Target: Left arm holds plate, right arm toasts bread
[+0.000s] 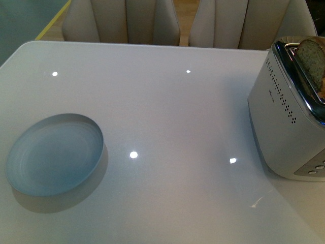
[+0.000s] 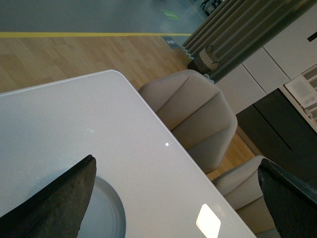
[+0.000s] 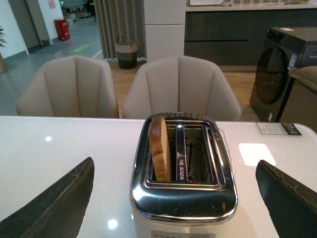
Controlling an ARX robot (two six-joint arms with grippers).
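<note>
Front view runs dim and bluish; ceiling lights glint off the glossy table (image 1: 167, 117), and the plate (image 1: 53, 155) casts a soft shadow.

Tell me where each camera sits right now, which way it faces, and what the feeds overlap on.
Front view: on the body, looking down across the white table at the plate and toaster; no arm shows.
Left wrist view: above the table's edge, facing the chairs; the open left gripper frames the plate's rim.
Right wrist view: facing the toaster with the bread upright in one slot; the open right gripper shows.
Shared: front and left see the plate; front and right see the toaster and bread.
</note>
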